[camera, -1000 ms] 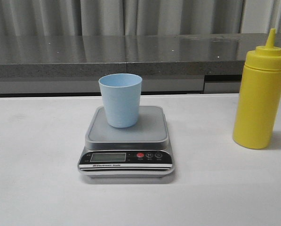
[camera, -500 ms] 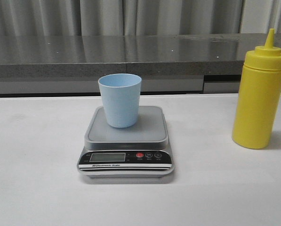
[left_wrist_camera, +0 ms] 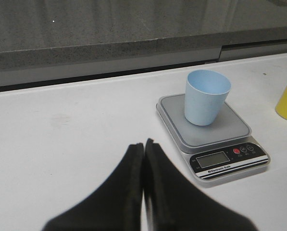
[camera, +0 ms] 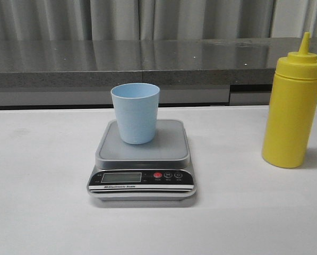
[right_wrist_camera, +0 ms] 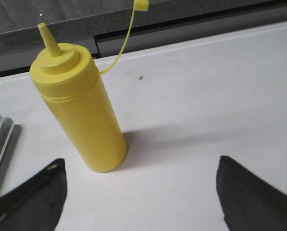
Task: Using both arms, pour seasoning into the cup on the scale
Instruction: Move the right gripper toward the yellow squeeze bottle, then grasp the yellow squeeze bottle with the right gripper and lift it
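The cup (camera: 135, 112) stands upright on the scale (camera: 142, 159), toward the rear of its grey weighing plate, on the white counter (camera: 41, 175). The seasoning (camera: 292, 106) stands upright on the counter well to the right of the scale, touching nothing — its small tip cap (right_wrist_camera: 141, 5) hangs loose on a thin tether. The left gripper (left_wrist_camera: 143, 159) has its fingers pressed together, well back from the scale. The right gripper (right_wrist_camera: 138, 187) has its fingers spread wide — still some way short of the seasoning, not touching it.
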Robot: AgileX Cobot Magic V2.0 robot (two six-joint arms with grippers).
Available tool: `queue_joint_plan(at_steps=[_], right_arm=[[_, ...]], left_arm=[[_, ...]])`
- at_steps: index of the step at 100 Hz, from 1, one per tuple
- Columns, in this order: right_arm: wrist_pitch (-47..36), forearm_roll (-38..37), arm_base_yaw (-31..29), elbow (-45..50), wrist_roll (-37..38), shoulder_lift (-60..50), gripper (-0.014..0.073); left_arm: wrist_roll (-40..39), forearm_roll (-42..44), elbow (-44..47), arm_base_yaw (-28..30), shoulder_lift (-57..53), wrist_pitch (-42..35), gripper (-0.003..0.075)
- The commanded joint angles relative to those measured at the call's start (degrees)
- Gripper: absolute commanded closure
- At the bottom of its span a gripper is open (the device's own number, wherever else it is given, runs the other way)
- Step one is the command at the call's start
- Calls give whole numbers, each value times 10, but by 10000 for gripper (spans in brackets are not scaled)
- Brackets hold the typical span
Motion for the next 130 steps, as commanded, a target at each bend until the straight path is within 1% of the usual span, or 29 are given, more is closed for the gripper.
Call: queue_joint_plan(at_steps=[1, 22, 38, 60, 103, 112, 130], right_arm=[[-84, -10, 13, -21, -1, 27, -55], [-171, -62, 63, -21, -1, 101, -51], [-242, -67, 83, -21, -1, 175, -51], [-331, -68, 95, -21, -1, 271, -51], [-554, -65, 103, -23, -1, 472, -51], [-573, -61, 103, -31, -1, 507, -51], [-578, -58, 103, -66, -1, 552, -51]], left_arm=[[-5, -10, -15, 1, 4, -46, 741], [-5, -10, -15, 1, 4, -46, 741], [-5, -10, -15, 1, 4, -46, 741], [-5, -10, -15, 1, 4, -46, 741], [-5, -10, -15, 1, 4, -46, 741], [-5, -10, -15, 1, 4, -46, 741], [-5, -10, -15, 1, 4, -46, 741]])
